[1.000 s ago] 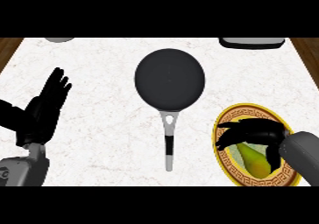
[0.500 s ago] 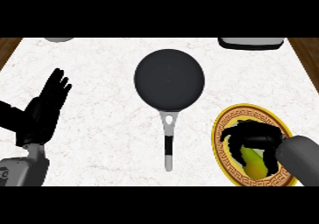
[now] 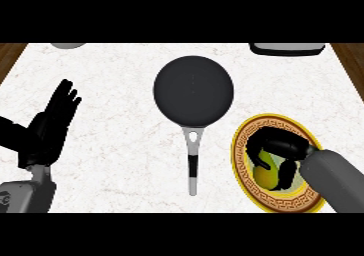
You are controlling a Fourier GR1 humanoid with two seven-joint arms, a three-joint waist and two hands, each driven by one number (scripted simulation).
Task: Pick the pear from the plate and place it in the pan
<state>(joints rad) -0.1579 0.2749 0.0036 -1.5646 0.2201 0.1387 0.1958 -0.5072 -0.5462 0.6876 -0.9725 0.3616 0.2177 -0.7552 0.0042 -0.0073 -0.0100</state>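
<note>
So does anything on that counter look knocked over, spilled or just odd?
Nothing stands out. The pan lies flat with nothing in it, the pear is on the plate under the curled right hand, and the left hand rests open at the left.

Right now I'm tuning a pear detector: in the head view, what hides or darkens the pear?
Head view: the right hand curls over the pear, leaving only yellow-green patches showing between the black fingers; no glare on it; the plate looks taller than wide; the pan reads flat matte black, with no highlights.
</note>
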